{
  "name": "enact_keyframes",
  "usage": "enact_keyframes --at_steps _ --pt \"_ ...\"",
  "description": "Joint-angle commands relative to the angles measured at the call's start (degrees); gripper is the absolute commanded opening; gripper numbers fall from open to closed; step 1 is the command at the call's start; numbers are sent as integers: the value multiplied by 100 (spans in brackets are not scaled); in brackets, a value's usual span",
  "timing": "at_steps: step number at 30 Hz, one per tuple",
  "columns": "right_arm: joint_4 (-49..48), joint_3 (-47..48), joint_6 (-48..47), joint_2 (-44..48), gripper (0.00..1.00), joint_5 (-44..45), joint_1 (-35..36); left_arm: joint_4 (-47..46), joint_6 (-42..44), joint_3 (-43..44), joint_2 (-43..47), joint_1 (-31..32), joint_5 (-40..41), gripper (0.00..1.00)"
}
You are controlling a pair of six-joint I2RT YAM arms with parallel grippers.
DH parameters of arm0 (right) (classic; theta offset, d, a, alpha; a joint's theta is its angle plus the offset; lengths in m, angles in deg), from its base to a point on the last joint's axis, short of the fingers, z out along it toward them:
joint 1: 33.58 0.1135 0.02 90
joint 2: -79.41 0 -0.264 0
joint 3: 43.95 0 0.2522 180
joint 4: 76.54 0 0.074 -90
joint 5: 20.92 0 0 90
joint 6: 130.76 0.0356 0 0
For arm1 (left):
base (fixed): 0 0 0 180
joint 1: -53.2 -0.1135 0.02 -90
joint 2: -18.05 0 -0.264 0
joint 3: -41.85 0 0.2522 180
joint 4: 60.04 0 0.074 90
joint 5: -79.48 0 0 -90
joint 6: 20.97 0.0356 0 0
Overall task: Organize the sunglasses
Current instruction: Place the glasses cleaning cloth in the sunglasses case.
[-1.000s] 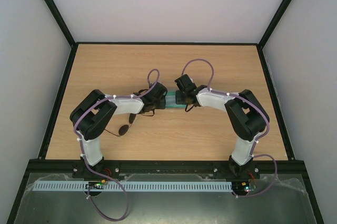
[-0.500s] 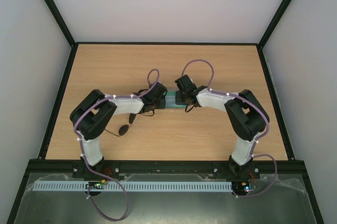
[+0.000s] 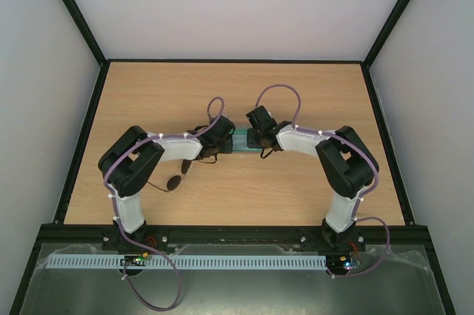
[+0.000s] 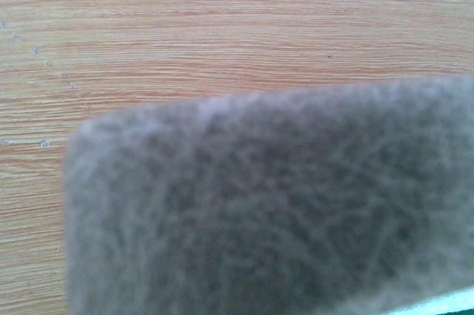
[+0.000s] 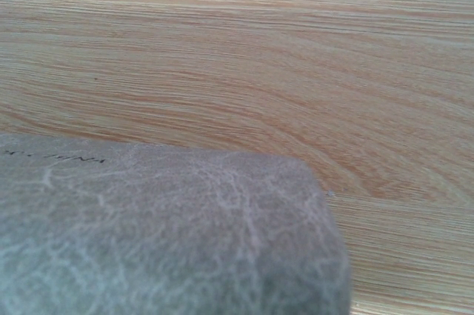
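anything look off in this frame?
Mildly. The sunglasses lie loose on the table, beside the left arm and partly hidden by it, apart from the grey case where the left gripper and right gripper meet. A light blue cloth pokes out by the case. Nothing looks spilled or damaged.

The top external camera sits high behind the near edge and looks down and forward over the whole wooden surface (image 3: 311, 93) to its far rim. Each wrist camera faces down at very close range. The left one shows the grey case (image 4: 281, 211) blurred across its lower part, and the right one shows it sharper at lower left. Both wrist views share the case and the wood grain beyond it.
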Motion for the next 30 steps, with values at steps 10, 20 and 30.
enact_keyframes --at_steps 10,20,30 --pt "53 15 -38 -33 2 115 -35 220 17 -92 235 -34 89 15" --pt "149 87 -45 22 10 167 -35 334 -11 -73 382 -33 107 19" --pt "334 129 -46 406 12 150 -35 516 -73 -89 729 -37 125 28"
